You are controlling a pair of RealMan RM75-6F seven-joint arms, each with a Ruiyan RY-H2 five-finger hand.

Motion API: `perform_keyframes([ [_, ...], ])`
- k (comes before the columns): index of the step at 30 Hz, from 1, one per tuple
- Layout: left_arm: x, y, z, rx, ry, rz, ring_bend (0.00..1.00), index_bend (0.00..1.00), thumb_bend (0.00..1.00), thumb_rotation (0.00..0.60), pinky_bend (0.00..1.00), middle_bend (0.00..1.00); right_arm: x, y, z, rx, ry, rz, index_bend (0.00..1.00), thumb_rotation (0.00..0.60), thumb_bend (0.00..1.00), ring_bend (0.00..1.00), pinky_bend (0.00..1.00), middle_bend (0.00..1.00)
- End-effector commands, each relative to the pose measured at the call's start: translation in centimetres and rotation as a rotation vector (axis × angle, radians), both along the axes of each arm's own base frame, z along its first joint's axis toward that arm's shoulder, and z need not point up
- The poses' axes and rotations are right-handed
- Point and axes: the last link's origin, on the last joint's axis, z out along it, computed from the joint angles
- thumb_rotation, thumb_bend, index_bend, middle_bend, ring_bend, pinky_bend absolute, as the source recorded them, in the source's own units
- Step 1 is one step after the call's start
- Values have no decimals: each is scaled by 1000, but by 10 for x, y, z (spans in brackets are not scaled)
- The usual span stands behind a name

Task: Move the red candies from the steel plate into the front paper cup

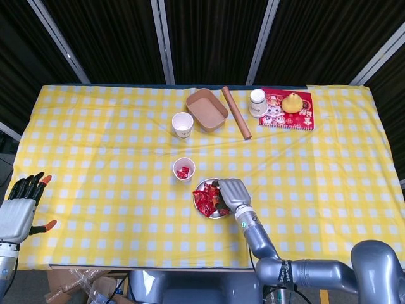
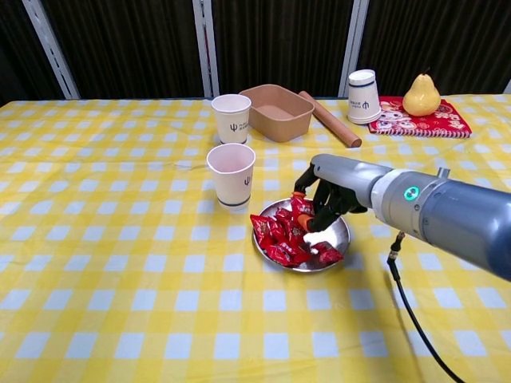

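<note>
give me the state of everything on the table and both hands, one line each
round steel plate: upright, holds a heap of red candies
front paper cup: upright, red candy inside in head view
rear paper cup: upright
third paper cup: upside down
brown paper tray: upright, empty
wooden rolling pin: lying flat
yellow pear: upright on red mat
right hand: over plate, fingers among candies
left hand: open, off table
</note>
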Motion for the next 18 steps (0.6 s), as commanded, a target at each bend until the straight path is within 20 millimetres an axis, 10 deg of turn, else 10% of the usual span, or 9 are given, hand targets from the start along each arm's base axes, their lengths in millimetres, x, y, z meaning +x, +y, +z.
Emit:
perform_keyframes([
  [1,0,0,0,-1,0,0,0,16,0,600,0,0,13,-7,14,-33,-13,25,607,600,601,967,912,823],
  [18,0,1,0,-3,-3,7,0,18,0,600,0,0,74,-31,45,-98,-62,111,607,600,601,966,912,823],
])
